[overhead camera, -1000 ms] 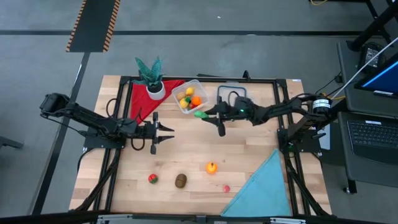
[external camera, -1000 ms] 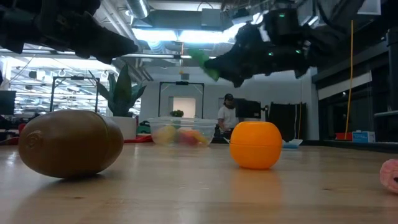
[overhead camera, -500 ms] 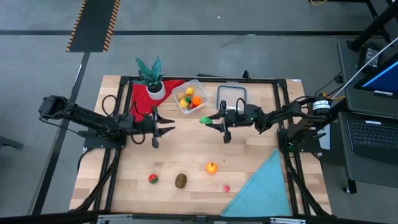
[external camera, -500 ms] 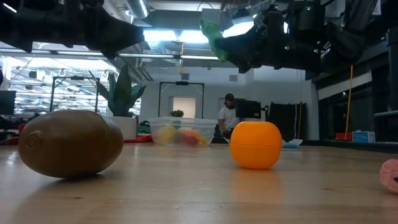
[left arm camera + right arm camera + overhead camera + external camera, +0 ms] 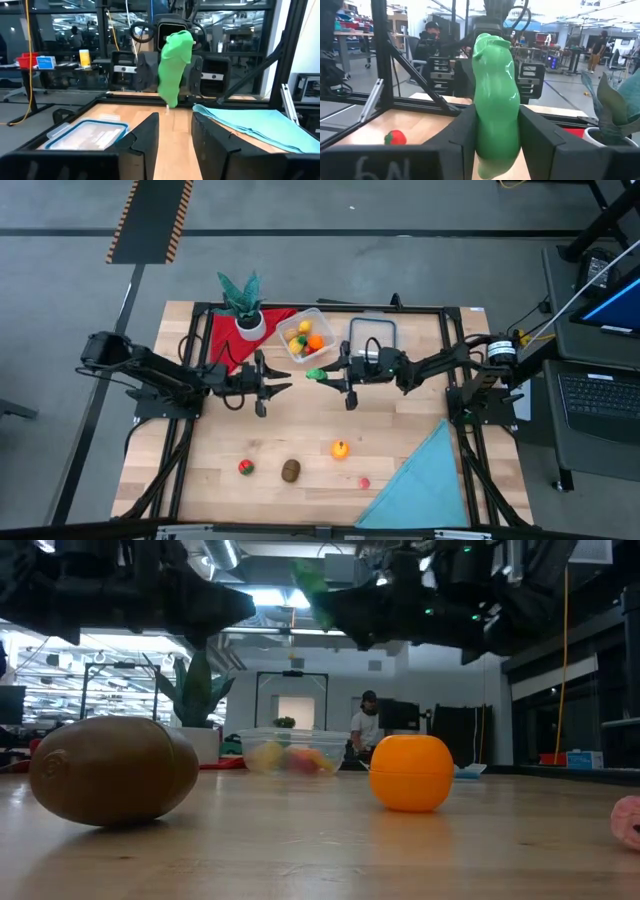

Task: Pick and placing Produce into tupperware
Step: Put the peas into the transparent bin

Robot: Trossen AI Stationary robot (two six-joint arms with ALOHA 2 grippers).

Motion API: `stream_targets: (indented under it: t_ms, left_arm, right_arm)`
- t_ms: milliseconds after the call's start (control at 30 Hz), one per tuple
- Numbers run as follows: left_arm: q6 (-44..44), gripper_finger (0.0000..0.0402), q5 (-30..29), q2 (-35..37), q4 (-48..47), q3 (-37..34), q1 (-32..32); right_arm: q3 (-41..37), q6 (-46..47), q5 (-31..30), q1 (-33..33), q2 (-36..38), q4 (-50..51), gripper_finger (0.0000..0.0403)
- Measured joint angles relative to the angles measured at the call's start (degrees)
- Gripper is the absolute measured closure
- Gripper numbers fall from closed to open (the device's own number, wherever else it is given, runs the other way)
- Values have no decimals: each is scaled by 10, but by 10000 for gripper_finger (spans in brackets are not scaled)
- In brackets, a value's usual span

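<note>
My right gripper (image 5: 326, 374) is shut on a green toy vegetable (image 5: 316, 373), held level above the table just in front of the clear tupperware (image 5: 322, 321), which holds several pieces of produce. My left gripper (image 5: 279, 386) faces it from the table's left, open with nothing between its fingers (image 5: 147, 137); in the left wrist view the green vegetable (image 5: 175, 65) hangs a short way ahead. More produce lies near the front edge: an orange piece (image 5: 341, 449), a brown one (image 5: 291, 470), a red-green one (image 5: 245, 467) and a pink one (image 5: 364, 482). My right gripper pinches the green vegetable's lower half (image 5: 487, 132) between its two fingers. The fingers lie level and point toward the table's left. The vegetable stands roughly upright across them, its top (image 5: 492, 50) sticking up above the fingers, lifted clear of the table.
A flat clear lid (image 5: 373, 335) lies right of the tupperware. A potted plant (image 5: 243, 305) stands on a red cloth (image 5: 228, 340) at the far left. A light blue cloth (image 5: 425, 480) covers the near right corner. The middle of the table is bare wood.
My right gripper has tipped up from slanting down to level, raising the green vegetable, drawn a little toward the near edge and then gone toward the table's left. My left gripper has also tipped up to level and moved toward the table's right, closer to the vegetable.
</note>
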State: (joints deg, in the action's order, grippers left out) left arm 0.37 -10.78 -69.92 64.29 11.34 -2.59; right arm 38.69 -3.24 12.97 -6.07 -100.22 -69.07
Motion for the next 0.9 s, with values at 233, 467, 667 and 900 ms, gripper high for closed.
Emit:
stream_targets:
  t_ms: [233, 467, 667, 900]
  left_arm:
    - [-2, 237, 11, -44, -1, 54, 13]
    - [-14, 199, 34, -91, -71, 127, 32]
    - [-15, 198, 34, -128, -72, 170, 35]
    - [-14, 204, 31, -151, -67, 184, 38]
  right_arm:
    - [30, 13, 0, 0, -36, 2, 279]
    - [33, 13, 1, 0, -36, 0, 279]
    - [33, 13, 2, 0, -36, 3, 279]
    - [31, 11, 4, -1, -36, 11, 279]
